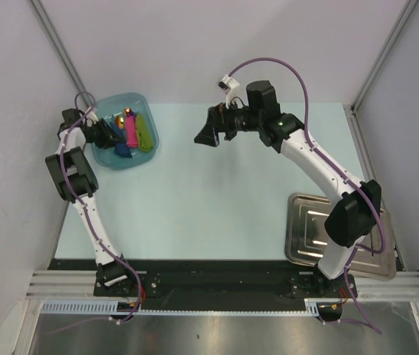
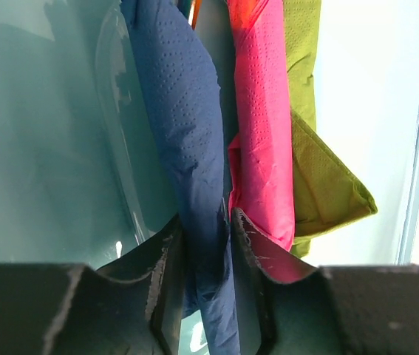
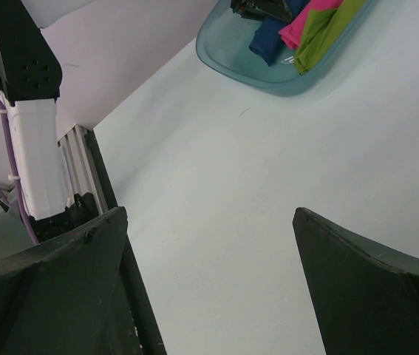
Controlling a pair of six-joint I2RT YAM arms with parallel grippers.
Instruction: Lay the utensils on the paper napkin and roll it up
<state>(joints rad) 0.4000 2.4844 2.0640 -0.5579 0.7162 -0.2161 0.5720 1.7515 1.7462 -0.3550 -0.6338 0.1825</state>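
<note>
Two grippers work over a pale blue table (image 1: pixel 209 200), seen from above. The left gripper (image 1: pixel 113 133) reaches into a pale teal plastic tub (image 1: pixel 139 100) at the table's 10 o'clock corner. There the dark navy-blue paper napkin (image 1: pixel 123 150) lies bunched beside a pink rolled napkin (image 1: pixel 131 129) and a lime-green rolled napkin (image 1: pixel 145 133), and the small orange-gold utensils (image 1: pixel 128 113) glint at the tub's 12 o'clock end. The right gripper (image 1: pixel 203 135) hangs over bare table toward 12 o'clock, well apart from the tub, and a shiny steel tray (image 1: pixel 309 229) sits at 4 o'clock. From the left wrist, the black fingers (image 2: pixel 161 281) are opening on the navy napkin, a fold of it still between them; the pink roll touches it at 3 o'clock, with the green one beyond. From the right wrist, that gripper's jaws stand wide apart with nothing between them, above the table, the tub in view at 1 o'clock.
</note>
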